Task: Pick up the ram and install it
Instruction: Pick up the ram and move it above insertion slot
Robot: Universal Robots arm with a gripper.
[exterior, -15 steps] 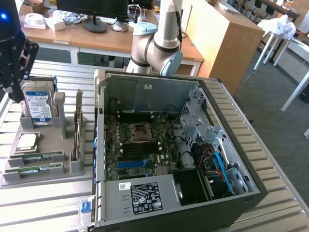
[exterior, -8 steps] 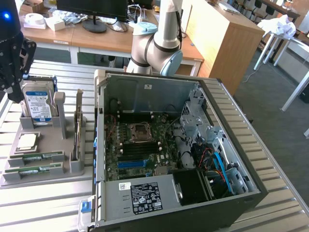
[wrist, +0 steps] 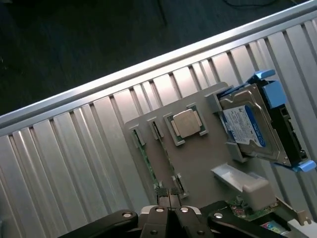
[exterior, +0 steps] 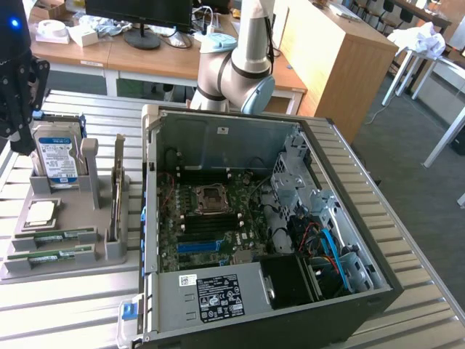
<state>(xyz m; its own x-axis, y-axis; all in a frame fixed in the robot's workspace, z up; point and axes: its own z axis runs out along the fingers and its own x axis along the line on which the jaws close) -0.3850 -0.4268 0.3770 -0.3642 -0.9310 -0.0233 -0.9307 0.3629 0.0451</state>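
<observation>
Green ram (exterior: 64, 235) on edge in grey tray (wrist: 198, 163) | pincer (wrist: 169, 201) closed, empty, above the ram's end

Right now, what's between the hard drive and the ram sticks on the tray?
The square silver processor chip, seated in the tray; exterior view shows it.

Ram (exterior: 58, 235) in tray (exterior: 73, 270); case (exterior: 211, 138) at exterior view's right.
</observation>
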